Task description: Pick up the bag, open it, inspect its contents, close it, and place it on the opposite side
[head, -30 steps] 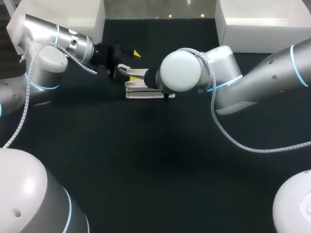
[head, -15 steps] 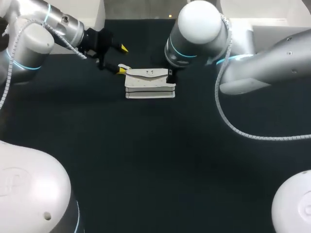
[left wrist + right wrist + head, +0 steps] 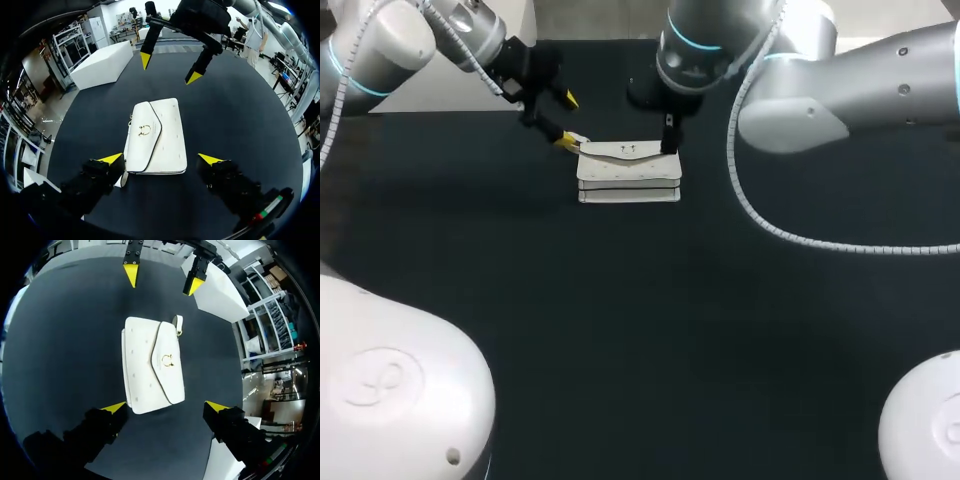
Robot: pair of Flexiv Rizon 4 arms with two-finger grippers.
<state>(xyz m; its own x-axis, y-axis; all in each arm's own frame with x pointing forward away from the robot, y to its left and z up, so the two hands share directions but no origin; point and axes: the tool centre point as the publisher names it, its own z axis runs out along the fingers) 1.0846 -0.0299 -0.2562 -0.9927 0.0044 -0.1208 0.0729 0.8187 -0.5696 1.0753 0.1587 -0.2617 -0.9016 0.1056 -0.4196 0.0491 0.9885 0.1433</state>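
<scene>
Well under way here: the white flap handbag lies flat, clasp shut, on the black table, with the left gripper and right gripper spread wide at either end, holding nothing, so placing it on the opposite side is left.

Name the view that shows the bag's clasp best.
The right wrist view: the clasp shows as a clear gold ring on the white bag, facing the camera with nothing over it. The left wrist view shows the clasp nearly as clearly. The head view gives only a tiny mark.
</scene>
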